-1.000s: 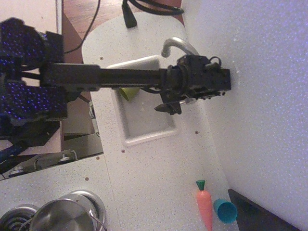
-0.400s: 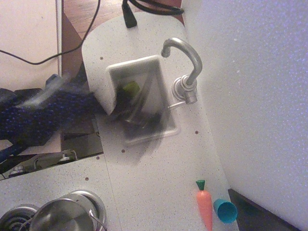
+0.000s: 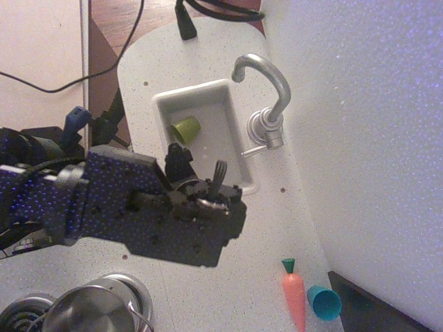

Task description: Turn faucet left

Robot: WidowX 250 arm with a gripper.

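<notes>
Gripper point(image 3: 201, 176): black fingers point up the picture over the lower edge of the sink; they hold nothing, but whether they are spread or pressed together I cannot tell, since only dark prongs show above the wrist body.
Arm point(image 3: 104, 207): bulky blue-speckled housing, reaching in from the left edge and covering the counter just below the sink.
Faucet point(image 3: 266, 97): silver gooseneck tap on the sink's right rim; round base near the rim's middle, thin lever pointing back toward the basin, spout arching up and over the sink's far right corner.
Key relation: the faucet lies up and to the right of the gripper, well apart, with the basin between them; its spout runs roughly along the sink's right edge.
Sink point(image 3: 208, 93): white rectangular basin; a green cup point(image 3: 185, 128) lies in it.
Hidden: the sink's lower left corner and the fingertips' gap are masked by the arm.
Judgement: the gripper is not engaged with the tap.
</notes>
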